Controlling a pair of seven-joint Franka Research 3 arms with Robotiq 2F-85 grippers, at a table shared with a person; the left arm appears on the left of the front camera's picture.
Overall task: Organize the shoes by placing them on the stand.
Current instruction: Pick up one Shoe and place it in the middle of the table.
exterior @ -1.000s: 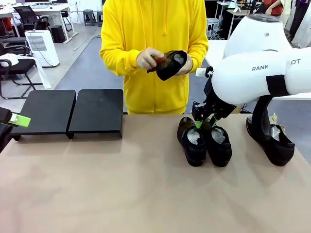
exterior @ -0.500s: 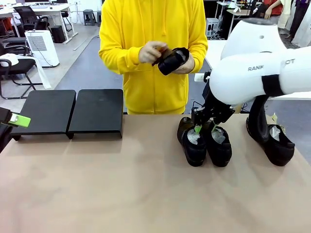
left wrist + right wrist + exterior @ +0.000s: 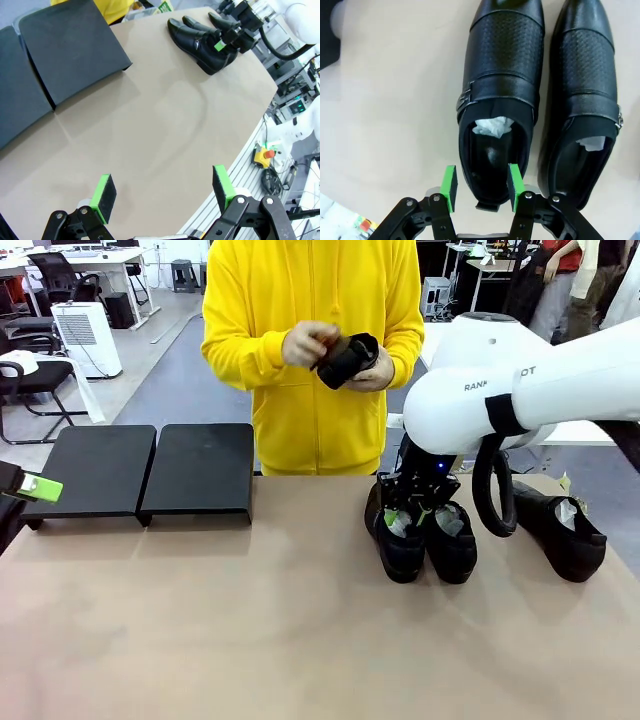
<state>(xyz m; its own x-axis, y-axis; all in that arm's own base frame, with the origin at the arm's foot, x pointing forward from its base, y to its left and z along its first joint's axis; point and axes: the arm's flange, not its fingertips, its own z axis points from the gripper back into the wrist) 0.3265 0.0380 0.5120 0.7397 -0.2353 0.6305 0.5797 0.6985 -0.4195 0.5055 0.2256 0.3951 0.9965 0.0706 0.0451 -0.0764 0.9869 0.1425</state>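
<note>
Rightmost shoe (image 3: pixel 565 535), toe partly hidden

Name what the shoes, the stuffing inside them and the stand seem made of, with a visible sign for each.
Shoes: probably leather or imitation, glossy black; they show sheen, a fine dotted grain and a buckled strap.
Stuffing: crumpled white paper, by its creases.
Stand: matte black panels, perhaps plastic or painted metal; no glare, so uncertain.
</note>
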